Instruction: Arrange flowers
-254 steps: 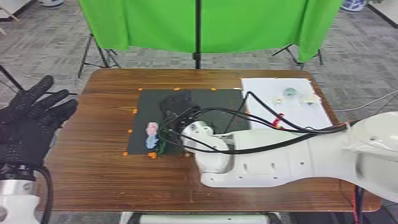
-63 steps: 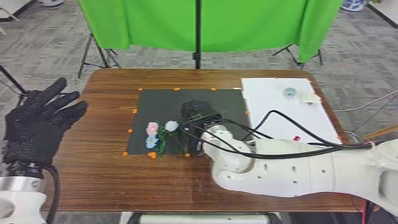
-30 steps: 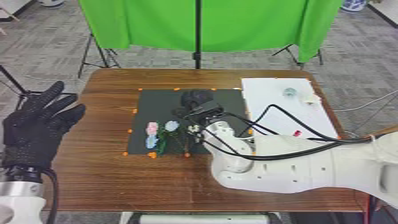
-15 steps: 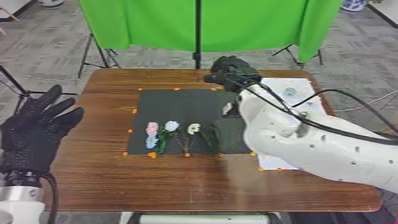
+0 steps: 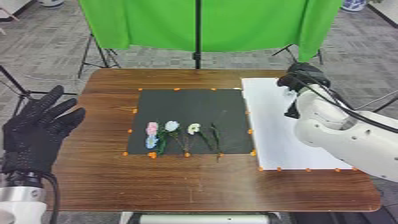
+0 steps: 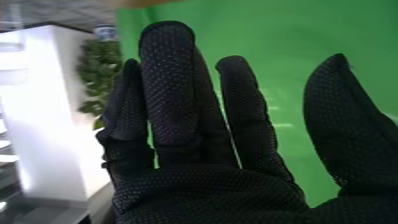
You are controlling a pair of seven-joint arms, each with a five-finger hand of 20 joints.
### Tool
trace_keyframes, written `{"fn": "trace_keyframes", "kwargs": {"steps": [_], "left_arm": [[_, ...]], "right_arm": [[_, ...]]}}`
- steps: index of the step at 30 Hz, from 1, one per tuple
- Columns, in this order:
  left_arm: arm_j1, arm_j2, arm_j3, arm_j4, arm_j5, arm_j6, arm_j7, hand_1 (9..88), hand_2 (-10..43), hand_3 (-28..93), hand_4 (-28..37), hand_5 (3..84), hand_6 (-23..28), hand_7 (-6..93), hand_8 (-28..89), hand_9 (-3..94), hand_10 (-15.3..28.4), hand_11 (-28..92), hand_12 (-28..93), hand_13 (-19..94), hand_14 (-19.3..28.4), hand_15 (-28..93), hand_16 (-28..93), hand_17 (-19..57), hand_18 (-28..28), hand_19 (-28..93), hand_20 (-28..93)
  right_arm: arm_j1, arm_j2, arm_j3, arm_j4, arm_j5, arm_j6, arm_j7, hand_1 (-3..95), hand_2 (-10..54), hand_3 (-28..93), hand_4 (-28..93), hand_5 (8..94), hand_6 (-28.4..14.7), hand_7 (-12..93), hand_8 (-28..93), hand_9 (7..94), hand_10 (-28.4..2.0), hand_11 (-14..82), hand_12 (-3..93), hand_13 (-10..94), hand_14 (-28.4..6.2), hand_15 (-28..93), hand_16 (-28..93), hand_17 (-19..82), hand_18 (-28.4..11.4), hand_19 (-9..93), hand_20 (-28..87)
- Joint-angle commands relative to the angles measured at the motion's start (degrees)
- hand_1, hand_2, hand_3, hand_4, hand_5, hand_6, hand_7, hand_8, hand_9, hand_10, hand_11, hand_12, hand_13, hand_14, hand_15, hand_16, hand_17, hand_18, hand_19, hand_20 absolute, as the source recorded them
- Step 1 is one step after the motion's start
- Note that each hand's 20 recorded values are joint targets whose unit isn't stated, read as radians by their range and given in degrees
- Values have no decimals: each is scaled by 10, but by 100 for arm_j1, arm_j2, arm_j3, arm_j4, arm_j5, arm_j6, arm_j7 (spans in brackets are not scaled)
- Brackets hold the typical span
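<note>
4 flowers (image 5: 194, 129): a low sweep could scatter them (loosely laid).
Right robot hand (image 6: 209, 192): wide, empty; dragging could shift sheet (image 5: 298, 142).

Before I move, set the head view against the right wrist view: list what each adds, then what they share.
Head view adds: the left hand, the flowers lying along the mat's near part, the white sheet and the table.
Right wrist view adds: leafy greenery beside a bright white surface.
Both: the right hand and the green cloth.
</note>
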Motion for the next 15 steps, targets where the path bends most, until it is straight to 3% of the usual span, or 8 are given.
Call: {"fn": "trace_keyframes", "kwargs": {"steps": [1, 15], "left_arm": [[-32, 51, 74, 41, -1, -5, -59, 209, 100, 769, -283, 350, 96, 125, -87, 300, 199, 272, 103, 246, 283, 574, -119, -53, 261, 684, 134], [-198, 111, 140, 97, 11, -95, -86, 210, 100, 768, -283, 350, 96, 127, -87, 300, 199, 272, 103, 246, 283, 574, -118, -53, 261, 684, 134]], "right_arm": [[247, 222, -260, 328, 36, -130, 228, 239, 35, 806, -247, 504, -32, 148, -122, 550, -191, 152, 135, 624, -126, 673, 113, 297, -230, 910, 239], [405, -109, -410, 1308, 280, -1363, 293, 267, 4, 819, -251, 457, -27, 140, -120, 491, -197, 123, 132, 607, -128, 687, 104, 309, -222, 932, 204]]}}
